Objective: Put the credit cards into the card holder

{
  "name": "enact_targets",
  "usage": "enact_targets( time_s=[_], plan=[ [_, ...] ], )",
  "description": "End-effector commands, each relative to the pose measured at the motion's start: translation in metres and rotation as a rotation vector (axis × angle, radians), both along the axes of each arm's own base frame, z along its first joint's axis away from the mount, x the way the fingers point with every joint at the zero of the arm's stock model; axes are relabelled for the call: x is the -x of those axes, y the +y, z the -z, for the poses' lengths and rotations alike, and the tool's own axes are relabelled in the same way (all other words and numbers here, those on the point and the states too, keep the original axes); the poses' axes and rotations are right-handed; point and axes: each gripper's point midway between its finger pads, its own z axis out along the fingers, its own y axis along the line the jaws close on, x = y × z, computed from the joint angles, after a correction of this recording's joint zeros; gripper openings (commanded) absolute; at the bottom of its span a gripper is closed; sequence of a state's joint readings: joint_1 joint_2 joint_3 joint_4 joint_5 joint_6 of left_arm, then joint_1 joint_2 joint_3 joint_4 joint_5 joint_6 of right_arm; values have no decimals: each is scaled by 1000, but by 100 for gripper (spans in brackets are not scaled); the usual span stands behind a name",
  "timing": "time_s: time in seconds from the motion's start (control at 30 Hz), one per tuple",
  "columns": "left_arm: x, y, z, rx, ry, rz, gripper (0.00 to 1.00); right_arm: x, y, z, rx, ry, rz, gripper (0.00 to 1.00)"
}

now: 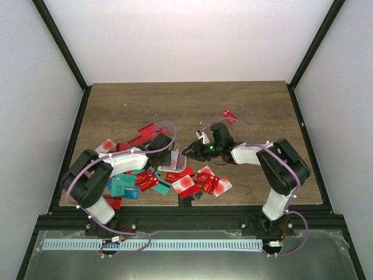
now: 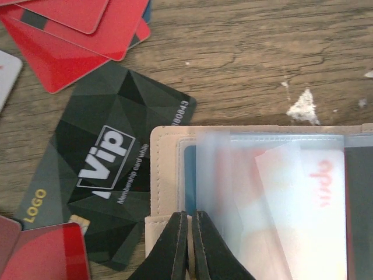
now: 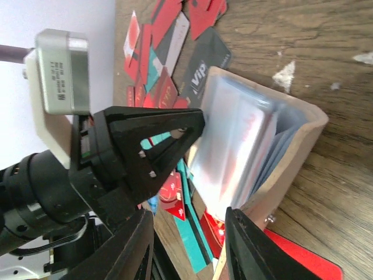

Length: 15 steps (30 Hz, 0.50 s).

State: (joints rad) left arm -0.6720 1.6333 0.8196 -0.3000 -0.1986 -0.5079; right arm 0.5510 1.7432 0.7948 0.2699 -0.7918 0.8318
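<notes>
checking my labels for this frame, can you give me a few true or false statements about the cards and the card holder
1. The left gripper is shut on the card holder at its edge. True.
2. The black vip card sits inside the card holder. False: it lies on the table, outside it.
3. The card holder is open, clear sleeves showing. True.
4. Every card is packed away. False: many loose cards lie on the table.

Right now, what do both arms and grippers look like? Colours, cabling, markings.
Left arm and right arm: black joint housings, white link covers, a lilac cable looping along each. Left gripper and right gripper: black, tapered fingers. A grey box with a printed label sits above the left gripper; a green light shows near the right wrist.
</notes>
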Motion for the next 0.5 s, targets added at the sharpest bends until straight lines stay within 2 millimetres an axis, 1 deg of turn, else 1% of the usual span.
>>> enact_targets(
  time_s=[0.0,0.1,0.23,0.37,0.47],
  plan=[
    [13,-25,5,136,63,50,4,0,7,-10,-54,-24,-27,36],
    [16,-36,2,202,71,68,4,-1,14,-9,-61,-22,-41,36],
    [16,-45,-2,262,72,74,4,-1,22,-8,-64,-19,-52,36],
    [17,-46,-3,298,74,58,4,-1,30,-7,-64,-19,-65,35],
    [16,-43,-3,319,75,31,4,-2,36,-2,-61,-11,-71,35]
  ],
)
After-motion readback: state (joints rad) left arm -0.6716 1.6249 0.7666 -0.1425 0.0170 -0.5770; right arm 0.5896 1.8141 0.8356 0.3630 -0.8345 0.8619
